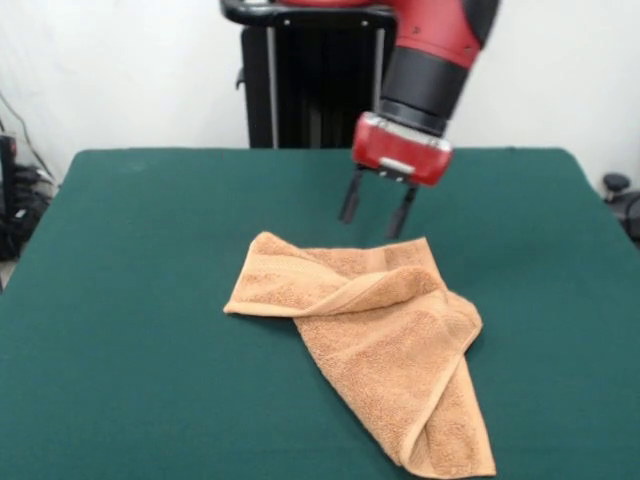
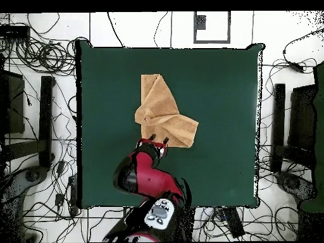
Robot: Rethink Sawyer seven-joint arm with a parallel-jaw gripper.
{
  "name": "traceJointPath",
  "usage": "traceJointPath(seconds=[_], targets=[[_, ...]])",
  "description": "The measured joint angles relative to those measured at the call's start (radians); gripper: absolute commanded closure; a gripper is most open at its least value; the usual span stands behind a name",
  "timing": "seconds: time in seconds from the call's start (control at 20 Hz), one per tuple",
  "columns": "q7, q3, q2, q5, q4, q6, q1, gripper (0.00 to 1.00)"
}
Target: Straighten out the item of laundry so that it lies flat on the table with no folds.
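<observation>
Dark green felt covers the table, and the orange-tan towel lies crumpled near its middle, several layers folded over one another. Its long axis runs diagonally in the front view, from the upper-left corner down to a narrow tail at the lower right; overhead it slants from the far side toward the arm. The gripper hovers just above the towel's far edge, fingers apart and empty. The risk, as I judge it: pinching more than one layer at that folded edge would drag the whole bundle instead of opening it, or push a fresh crease in
</observation>
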Motion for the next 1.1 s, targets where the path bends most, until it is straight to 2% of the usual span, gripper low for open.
traceJointPath(seconds=[0.4,0.5,0.7,0.9,1.1], targets=[[0.0,-0.013,0.006,0.062,0.017,0.004,0.019,0.0],[0.0,-0.048,0.021,0.107,0.018,0.004,0.049,0.0],[0.0,-0.172,0.066,0.255,0.024,0.004,0.174,0.0],[0.0,-0.24,0.072,0.312,0.032,0.004,0.25,0.0],[0.0,-0.226,0.019,0.316,0.046,0.018,0.203,0.0]])
